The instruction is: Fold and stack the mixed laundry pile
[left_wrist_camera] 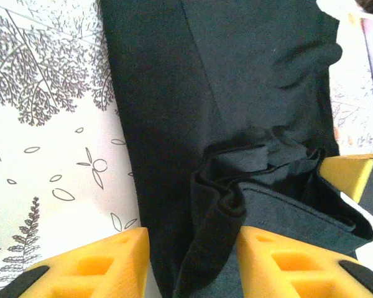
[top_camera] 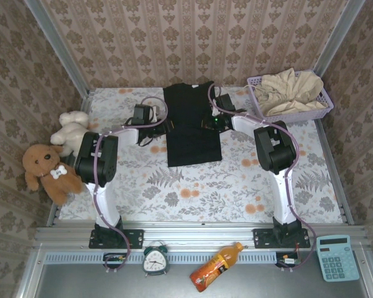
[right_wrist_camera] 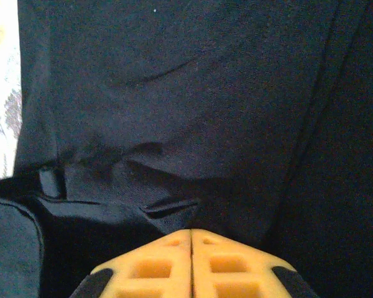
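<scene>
From my seat, the top camera sits high behind the 2 arm bases [top_camera: 118,236], looking down on the whole table [top_camera: 193,186]: bases at 6 o'clock, back wall [top_camera: 193,37] at 12. Each wrist camera looks forward past its gripper, left gripper [left_wrist_camera: 189,239] and right gripper [right_wrist_camera: 191,239] at 6 o'clock, very close to the black T-shirt [top_camera: 193,133], which all 3 views share.
</scene>
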You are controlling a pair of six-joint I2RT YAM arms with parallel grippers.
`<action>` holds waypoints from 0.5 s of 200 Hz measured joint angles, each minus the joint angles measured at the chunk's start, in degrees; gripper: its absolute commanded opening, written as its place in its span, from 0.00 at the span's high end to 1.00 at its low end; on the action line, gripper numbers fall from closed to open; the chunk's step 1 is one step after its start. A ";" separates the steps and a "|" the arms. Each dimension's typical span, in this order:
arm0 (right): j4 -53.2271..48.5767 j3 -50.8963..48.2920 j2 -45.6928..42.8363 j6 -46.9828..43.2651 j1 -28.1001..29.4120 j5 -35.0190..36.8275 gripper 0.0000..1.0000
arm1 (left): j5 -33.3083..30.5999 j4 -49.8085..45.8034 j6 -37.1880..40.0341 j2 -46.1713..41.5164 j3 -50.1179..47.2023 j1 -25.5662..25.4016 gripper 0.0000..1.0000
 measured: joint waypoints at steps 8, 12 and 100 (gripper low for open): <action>-0.02 0.02 0.00 0.13 -0.09 0.04 1.00 | 0.04 0.00 -0.09 0.66 0.09 0.00 0.67; 0.00 0.02 0.00 0.09 -0.09 0.04 1.00 | 0.07 0.00 -0.04 0.98 0.09 0.00 0.72; 0.00 -8.92 -12.50 0.11 -1.62 2.56 1.00 | 1.55 -0.48 -0.96 -3.54 0.28 -1.22 0.94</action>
